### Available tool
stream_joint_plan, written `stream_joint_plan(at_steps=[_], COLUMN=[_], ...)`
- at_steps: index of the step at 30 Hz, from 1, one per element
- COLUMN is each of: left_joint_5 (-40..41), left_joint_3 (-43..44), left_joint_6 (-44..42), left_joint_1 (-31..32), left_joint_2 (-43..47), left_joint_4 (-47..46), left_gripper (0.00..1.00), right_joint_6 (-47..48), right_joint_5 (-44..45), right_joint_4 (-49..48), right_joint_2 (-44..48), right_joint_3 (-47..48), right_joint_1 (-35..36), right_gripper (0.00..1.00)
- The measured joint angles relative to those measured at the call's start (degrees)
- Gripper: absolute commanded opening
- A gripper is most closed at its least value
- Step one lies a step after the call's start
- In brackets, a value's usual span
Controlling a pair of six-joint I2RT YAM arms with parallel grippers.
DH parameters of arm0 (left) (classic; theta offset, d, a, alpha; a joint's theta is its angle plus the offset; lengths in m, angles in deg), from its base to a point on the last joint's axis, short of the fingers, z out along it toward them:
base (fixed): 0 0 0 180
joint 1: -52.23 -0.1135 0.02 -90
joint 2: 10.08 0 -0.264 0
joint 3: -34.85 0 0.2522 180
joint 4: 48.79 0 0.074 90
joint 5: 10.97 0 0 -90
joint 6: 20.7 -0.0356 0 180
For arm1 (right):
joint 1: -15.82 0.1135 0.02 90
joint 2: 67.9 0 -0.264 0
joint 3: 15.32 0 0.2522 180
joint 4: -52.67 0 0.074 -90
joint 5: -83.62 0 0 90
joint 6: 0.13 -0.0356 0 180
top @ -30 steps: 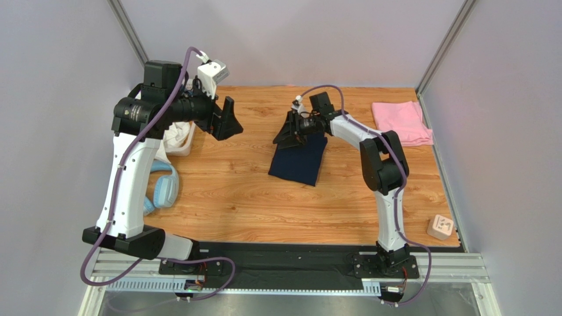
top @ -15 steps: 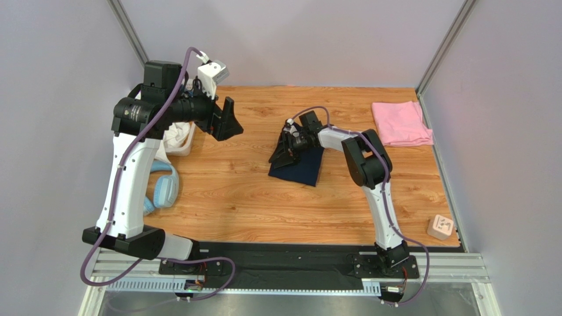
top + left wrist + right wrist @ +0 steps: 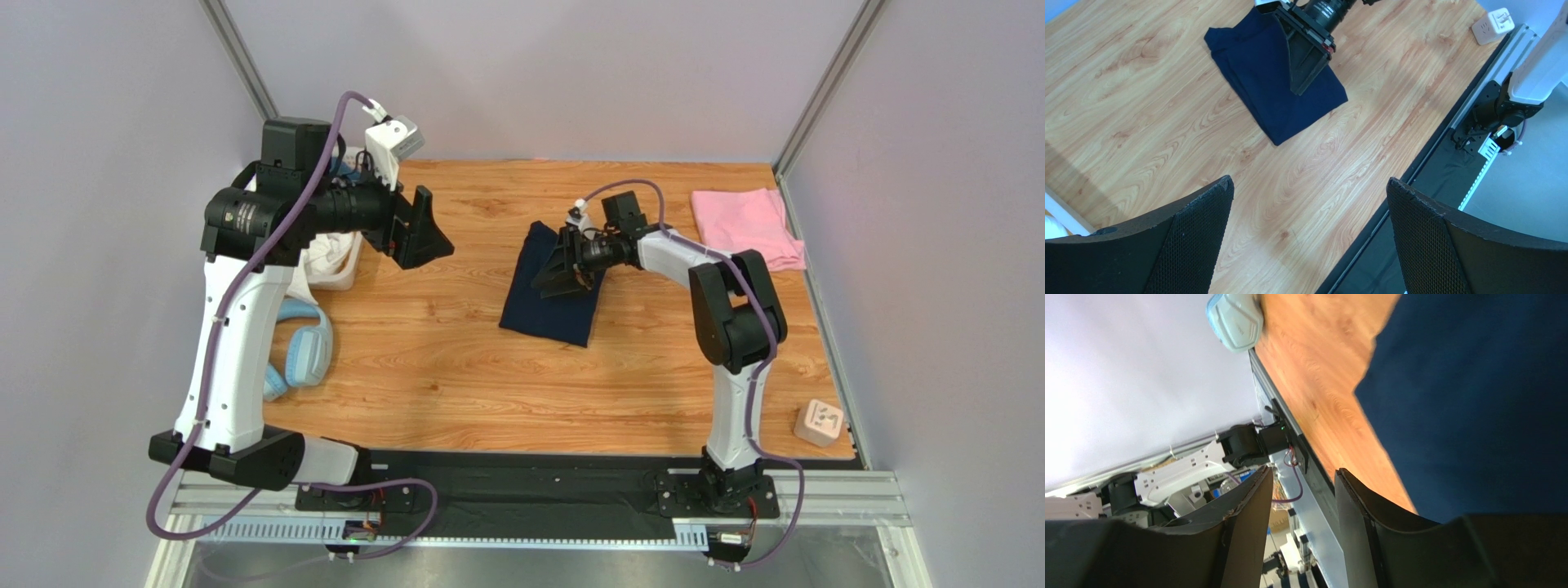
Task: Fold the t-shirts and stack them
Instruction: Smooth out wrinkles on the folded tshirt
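Top view: the right gripper [image 3: 555, 284] has moved from the left side of the navy t-shirt [image 3: 555, 319] toward its middle, mid-worktop. The pink t-shirt [image 3: 742, 227] lies folded at the far right corner; I judge stacking is left.
Left wrist: the left gripper [image 3: 1309, 184] hangs wide open and empty.
Right wrist: jaws partly open, nothing between.
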Motion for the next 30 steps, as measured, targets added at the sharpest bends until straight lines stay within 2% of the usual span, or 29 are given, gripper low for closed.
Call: stream_joint_plan(at_steps=[9, 16, 18, 22, 26, 30], left_joint_5=[-0.57, -0.57, -0.55, -0.22, 0.59, 1.09], left_joint_3=[0.0, -0.46, -0.44, -0.46, -0.44, -0.44], left_joint_6=[-0.31, -0.33, -0.33, -0.46, -0.81, -1.49], left_joint_1=[0.0, 0.0, 0.0, 0.0, 0.0, 0.0], left_joint_2=[0.37, 0.48, 0.48, 0.48, 0.48, 0.48], left_joint_4=[1.38, 1.4, 1.38, 1.46, 2.21, 3.52], left_gripper=[1.0, 1.0, 1.0, 1.0, 1.0, 1.0], right_joint_6=[0.46, -0.52, -1.25, -3.52, -4.26, -4.44], right_joint_5=[-2.12, -2.03, -1.7, -1.57, -1.22, -0.72], right_joint_4=[-0.92, 0.37, 1.01, 1.01, 0.55, 1.14], right_joint_2=[-12.11, -12.24, -12.28, -14.4, -20.26, -25.46], right_joint_3=[1.79, 4.72, 7.65, 19.45, 31.95, 33.62], right_joint_1=[-1.77, -2.62, -3.39, -6.49, -9.38, -11.8], right_gripper=[0.45, 0.46, 0.46, 0.46, 0.44, 0.43])
